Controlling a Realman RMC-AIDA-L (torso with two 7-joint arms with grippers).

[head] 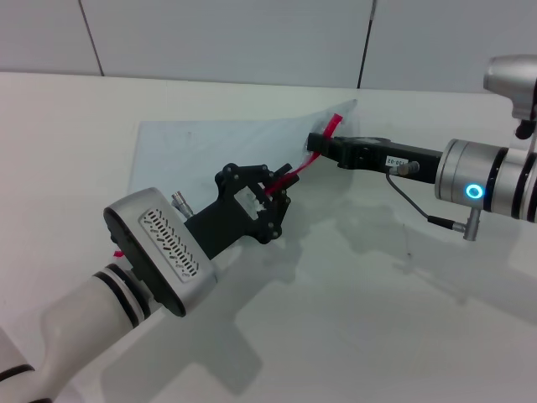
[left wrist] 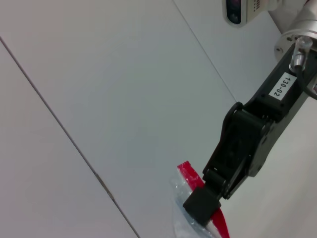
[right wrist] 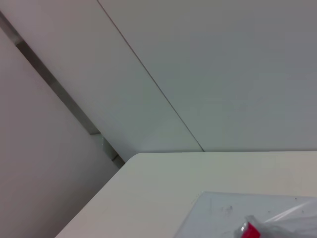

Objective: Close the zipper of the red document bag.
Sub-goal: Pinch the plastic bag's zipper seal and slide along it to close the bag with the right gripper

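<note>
Red document bag (head: 210,155) partly lifted off counter (head: 403,319); right pincer (head: 317,143) clamps zipper (head: 330,126) end, left pincer (head: 275,191) grips zipper mid-length.

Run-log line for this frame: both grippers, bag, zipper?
left gripper: shut on zipper mid-strip | right gripper: shut on zipper near far end | red document bag: on table, red edge lifted

White table (head: 403,319), grey panelled wall (head: 252,34)
</note>
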